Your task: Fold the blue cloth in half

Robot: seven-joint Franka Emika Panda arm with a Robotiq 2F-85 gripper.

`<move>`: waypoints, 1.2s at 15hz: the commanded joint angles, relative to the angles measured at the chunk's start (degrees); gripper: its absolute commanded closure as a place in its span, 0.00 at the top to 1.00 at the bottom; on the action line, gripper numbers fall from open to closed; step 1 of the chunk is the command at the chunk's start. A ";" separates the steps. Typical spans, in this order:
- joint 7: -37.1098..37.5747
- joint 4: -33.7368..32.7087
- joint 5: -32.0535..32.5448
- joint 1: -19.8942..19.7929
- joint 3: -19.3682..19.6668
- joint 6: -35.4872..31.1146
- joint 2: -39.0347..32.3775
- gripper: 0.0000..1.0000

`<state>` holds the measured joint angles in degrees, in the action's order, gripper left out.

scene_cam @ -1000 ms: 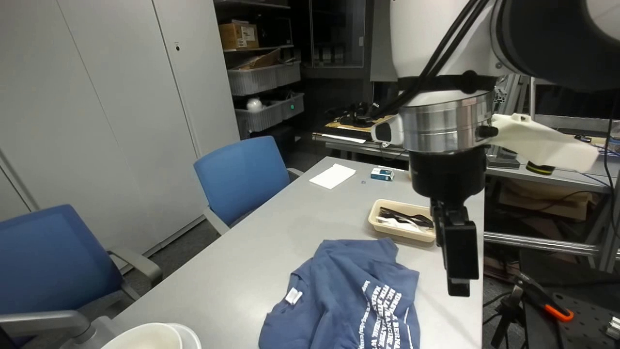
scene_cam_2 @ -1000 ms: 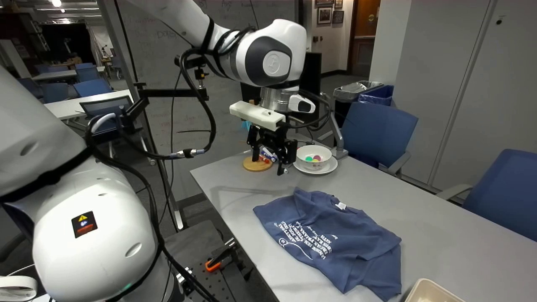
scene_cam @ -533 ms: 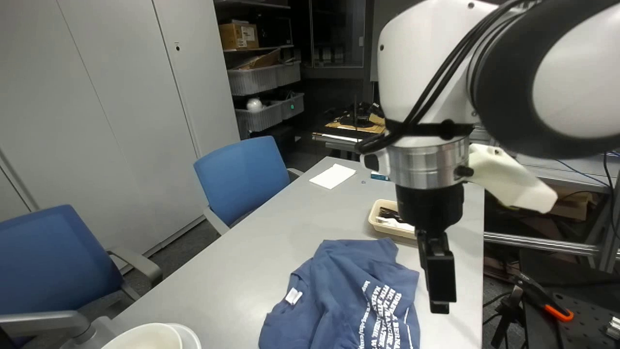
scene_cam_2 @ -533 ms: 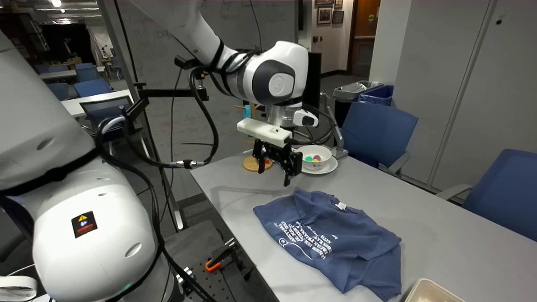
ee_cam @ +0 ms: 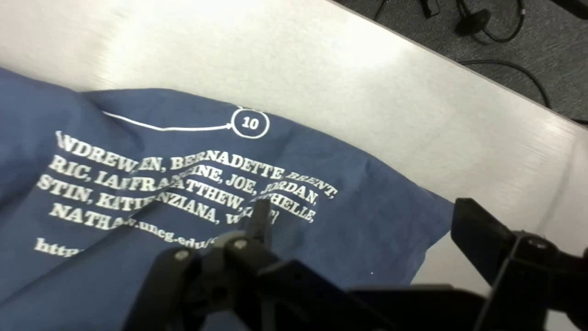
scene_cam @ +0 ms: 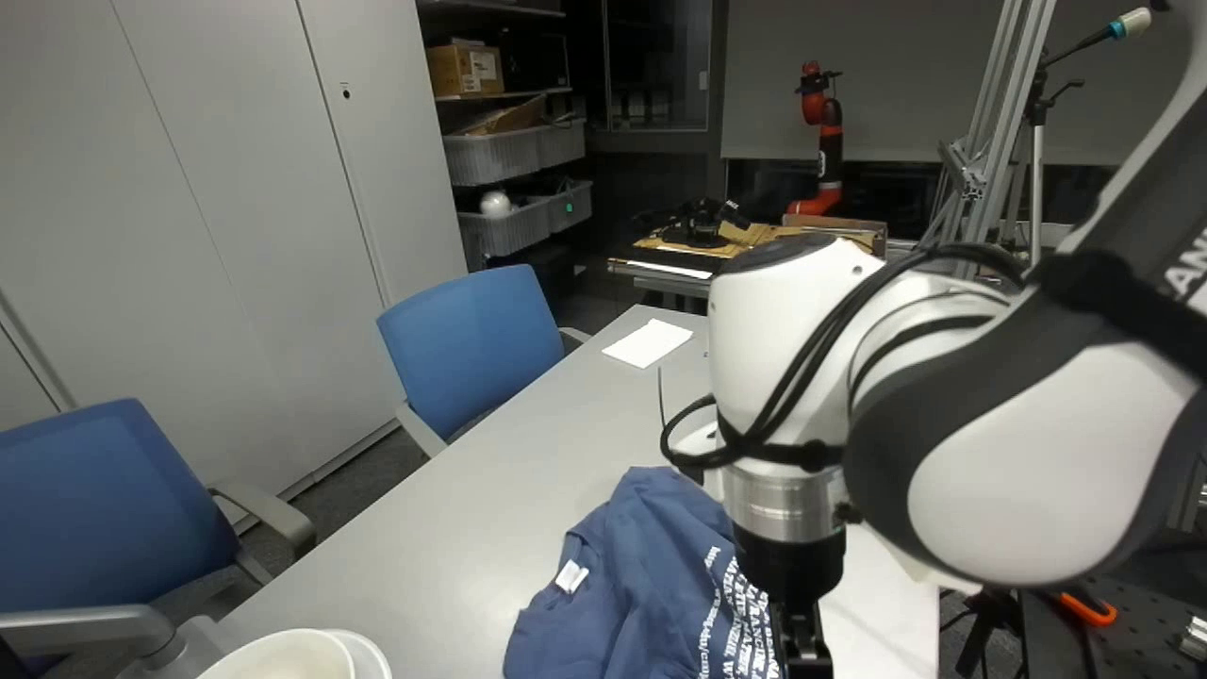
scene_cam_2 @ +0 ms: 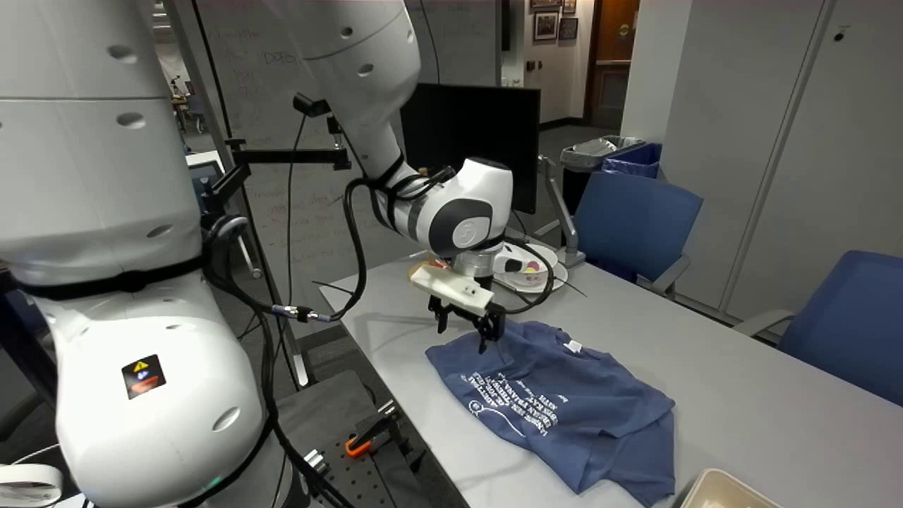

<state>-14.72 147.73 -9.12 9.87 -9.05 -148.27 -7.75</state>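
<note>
The blue cloth is a rumpled navy shirt lying on the table, in both exterior views (scene_cam: pixel 641 566) (scene_cam_2: pixel 592 402). White print covers one side and a small white tag (scene_cam_2: pixel 573 346) sits at its collar. In the wrist view the cloth (ee_cam: pixel 344 202) fills the left and middle, with a pointed corner near the right finger. My gripper (scene_cam_2: pixel 464 337) is open above the cloth's end nearest the bowl. In the wrist view the gripper (ee_cam: pixel 360 209) has one finger over the print and one just past the corner. Nothing is between the fingers. The fingertips do not touch the cloth.
The table edge (ee_cam: pixel 441 57) runs near the printed side, with floor and cables beyond. A white bowl (scene_cam_2: pixel 525 277) on a plate holds coloured balls behind the gripper. A beige tray (scene_cam_2: pixel 719 490) stands beyond the cloth's far end. Blue chairs (scene_cam: pixel 471 339) line one side.
My gripper has come down from above the table to well above the cloth's end, staying open. The arm now hides the tray in an exterior view. The cloth has not moved.
</note>
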 commanded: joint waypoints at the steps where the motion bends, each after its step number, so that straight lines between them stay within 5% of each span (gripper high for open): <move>1: -3.47 -3.97 -3.20 -0.19 -4.61 -3.66 -7.22 1.00; 9: -0.15 -4.18 1.07 -0.56 -4.48 -2.38 -7.56 1.00; 18: -0.94 -11.31 9.37 1.12 -5.30 -6.30 -23.00 1.00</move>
<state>-15.66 140.66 -2.54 10.14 -13.99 -152.31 -24.15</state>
